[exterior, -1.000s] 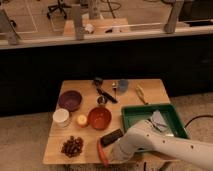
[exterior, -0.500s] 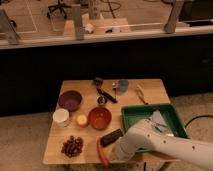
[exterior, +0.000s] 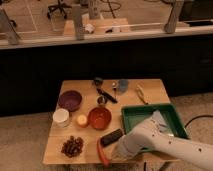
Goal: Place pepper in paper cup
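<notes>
Entry: gripper, at the end of the white arm, set low at the front edge of the table; whether it is open or has hold of anything cannot be told, since the wrist covers it. Touching it or just beside it on the left: the pepper, slim and red-orange, lying at the very edge of the table. Risk: a poor or glancing grasp would likely push it over the edge to the floor. Just behind the gripper: a black block, close enough that a lift or swing could knock it. Further left: a pile of dark red-brown pieces, which lies under a low route and could be scattered. Behind and left, further off: a red-orange bowl and a small yellow-orange round object, both between the gripper and the goal. Risk: a drop made short would land in the bowl. Beyond these, well to the left: the paper cup, white, short and probably light. Risk: the pepper looks long for it, so a slanted or off-centre release could tip the cup or leave the pepper hanging out. Furthest: a purple bowl, a second wrong container if the aim overshoots.
</notes>
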Robot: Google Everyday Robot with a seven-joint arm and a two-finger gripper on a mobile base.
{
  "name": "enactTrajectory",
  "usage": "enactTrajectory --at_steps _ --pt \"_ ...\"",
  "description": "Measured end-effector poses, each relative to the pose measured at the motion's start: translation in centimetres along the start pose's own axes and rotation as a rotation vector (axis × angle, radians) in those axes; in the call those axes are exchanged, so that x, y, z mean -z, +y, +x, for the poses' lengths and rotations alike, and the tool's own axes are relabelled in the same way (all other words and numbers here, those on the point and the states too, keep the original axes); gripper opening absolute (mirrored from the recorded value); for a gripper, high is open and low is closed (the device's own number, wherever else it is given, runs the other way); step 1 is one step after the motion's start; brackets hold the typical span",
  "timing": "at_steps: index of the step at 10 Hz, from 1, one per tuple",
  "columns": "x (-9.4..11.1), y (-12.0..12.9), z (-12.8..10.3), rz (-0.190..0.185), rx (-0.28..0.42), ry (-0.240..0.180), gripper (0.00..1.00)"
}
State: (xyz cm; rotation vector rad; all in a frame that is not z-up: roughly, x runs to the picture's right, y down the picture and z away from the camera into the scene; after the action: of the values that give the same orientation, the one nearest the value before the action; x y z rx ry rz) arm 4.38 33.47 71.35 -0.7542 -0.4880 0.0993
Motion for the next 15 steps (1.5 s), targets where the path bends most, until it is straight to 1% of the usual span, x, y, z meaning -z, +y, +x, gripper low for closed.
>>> enactTrajectory --at_steps 2,5,7,10,13,15 --pt "0.0 0.0 0.0 0.0 0.0 0.0 0.56" --pt "0.4 0.4 -0.1 0.022 -0.02 -0.028 0.56" --pt "0.4 1.0 -0.8 0.027 -0.011 -0.033 0.56" --pt "-0.2 1.5 -1.5 0.034 -0.001 -0.041 0.56" --pt "-1.4 1.8 -1.6 0.026 -0.014 -0.075 0.56" --pt "-1.9 2.1 -1.8 0.028 -0.021 -0.084 0.56"
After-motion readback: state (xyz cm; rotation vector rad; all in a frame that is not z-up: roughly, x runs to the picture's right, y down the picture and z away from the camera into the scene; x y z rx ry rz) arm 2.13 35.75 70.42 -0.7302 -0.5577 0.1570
